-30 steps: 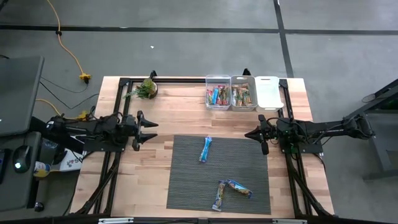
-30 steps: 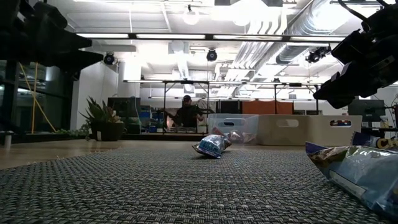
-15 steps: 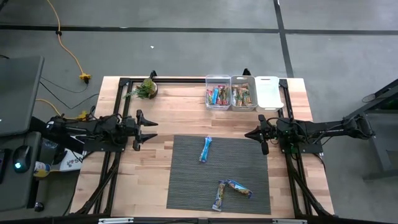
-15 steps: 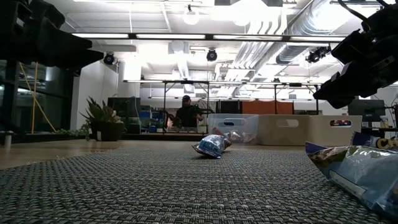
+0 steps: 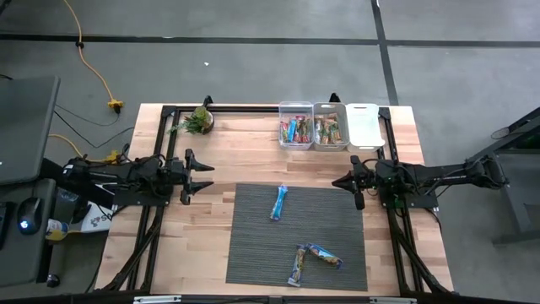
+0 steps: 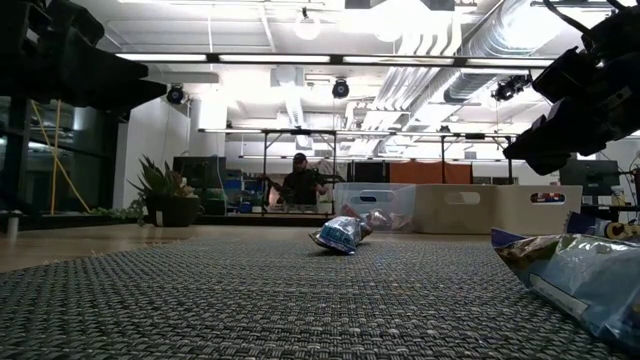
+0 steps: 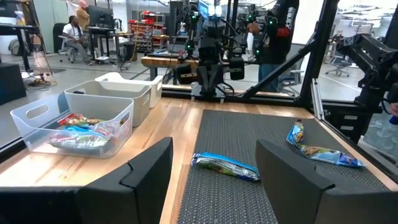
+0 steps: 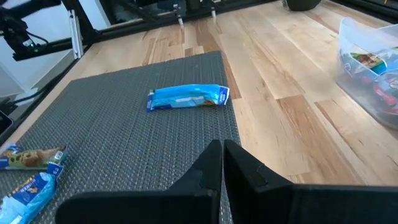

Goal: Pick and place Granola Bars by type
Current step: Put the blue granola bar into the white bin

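Three wrapped granola bars lie flat on a grey woven mat (image 5: 253,245): a blue one (image 5: 279,203) toward the mat's far side, and a blue one (image 5: 297,265) beside a tan-and-blue one (image 5: 325,256) near its near edge. More bars fill two of the clear bins (image 5: 295,127) (image 5: 331,128) at the far edge. My left gripper (image 5: 202,176) hovers open left of the mat; in the left wrist view its fingers (image 7: 146,180) frame the blue bar (image 7: 225,167). My right gripper (image 5: 341,181) hovers shut at the mat's right edge, with the blue bar (image 8: 188,97) ahead of it.
A third bin (image 5: 364,125), white, stands right of the two filled ones. A small potted plant (image 5: 199,120) sits at the far left of the wooden table (image 5: 253,165). Black frame rails run along the table's sides. People show in the room beyond.
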Available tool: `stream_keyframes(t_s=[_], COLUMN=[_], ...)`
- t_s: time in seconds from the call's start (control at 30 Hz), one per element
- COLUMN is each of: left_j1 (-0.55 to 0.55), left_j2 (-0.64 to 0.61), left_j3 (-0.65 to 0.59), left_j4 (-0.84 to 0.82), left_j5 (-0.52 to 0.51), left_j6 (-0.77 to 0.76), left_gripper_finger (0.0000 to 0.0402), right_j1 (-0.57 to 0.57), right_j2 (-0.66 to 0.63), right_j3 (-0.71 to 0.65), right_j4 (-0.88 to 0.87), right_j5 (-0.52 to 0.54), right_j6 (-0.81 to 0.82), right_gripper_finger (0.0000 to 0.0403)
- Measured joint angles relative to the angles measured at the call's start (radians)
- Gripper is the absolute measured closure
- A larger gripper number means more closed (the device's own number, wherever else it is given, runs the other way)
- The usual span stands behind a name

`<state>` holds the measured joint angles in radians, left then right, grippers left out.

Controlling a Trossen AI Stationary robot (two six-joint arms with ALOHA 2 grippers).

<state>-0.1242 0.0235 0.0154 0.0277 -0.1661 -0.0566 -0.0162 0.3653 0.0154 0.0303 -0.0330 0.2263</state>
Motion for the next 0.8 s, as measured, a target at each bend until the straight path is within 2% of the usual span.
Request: stream_keyframes(t_s=[0.43, 0.63, 0.8], left_j1=[0.000, 0.000, 0.000], left_j2=[0.000, 0.000, 0.000], left_j3=[0.000, 0.000, 0.000], left_j4=[0.000, 0.000, 0.000], left_j5=[0.000, 0.000, 0.000], left_j6=[0.000, 0.000, 0.000], left_gripper_finger=[0.0174, 0.0174, 0.0174], right_j1=[0.000, 0.000, 0.000], right_j2=[0.000, 0.034, 0.133], right_j3=[0.014, 0.176, 0.373], right_j4=[0.190, 0.098, -0.073], right_j5=[-0.006, -0.033, -0.005], right_j6=[-0.055, -0.183, -0.338], right_gripper_finger=[0.0402, 0.0402, 0.0402])
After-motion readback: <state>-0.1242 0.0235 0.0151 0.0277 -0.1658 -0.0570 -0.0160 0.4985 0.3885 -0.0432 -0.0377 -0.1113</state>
